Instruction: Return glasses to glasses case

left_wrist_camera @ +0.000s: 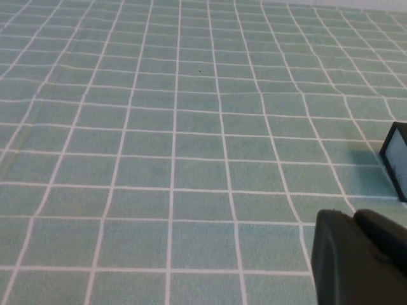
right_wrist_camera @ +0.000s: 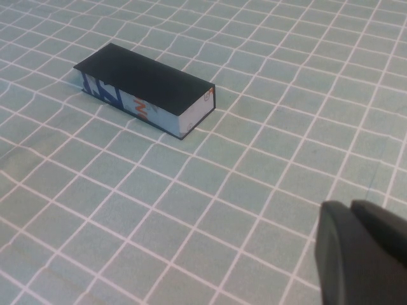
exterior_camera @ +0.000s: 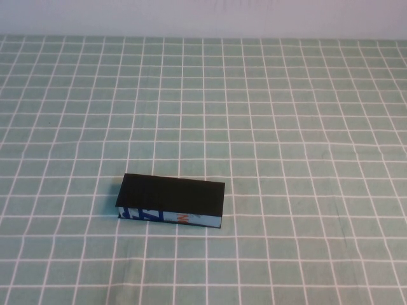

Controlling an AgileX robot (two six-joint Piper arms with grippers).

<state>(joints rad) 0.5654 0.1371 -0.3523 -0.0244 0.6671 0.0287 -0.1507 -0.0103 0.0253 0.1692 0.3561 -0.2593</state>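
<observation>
Your right hand (right_wrist_camera: pixel 362 254) shows only as a dark bulk at the edge of the right wrist view, hanging above the cloth well apart from the case; its fingers are closed together and hold nothing. Your left hand (left_wrist_camera: pixel 359 257) likewise shows as a dark mass at the corner of the left wrist view, above bare cloth; you cannot tell from it whether the fingers are open or closed. Neither hand appears in the high view. The glasses case (exterior_camera: pixel 170 200) lies flat on the tabletop (exterior_camera: pixel 286 127), lid shut, in the near part of the high view and slightly to the robot's left of centre. Its top is plain black; the long front side, printed blue, white and orange, faces the robot. In the left wrist view only one pale end (left_wrist_camera: pixel 397 162) of the case shows. The glasses themselves are not visible in any view. The tabletop is covered with a green cloth with a white grid.
</observation>
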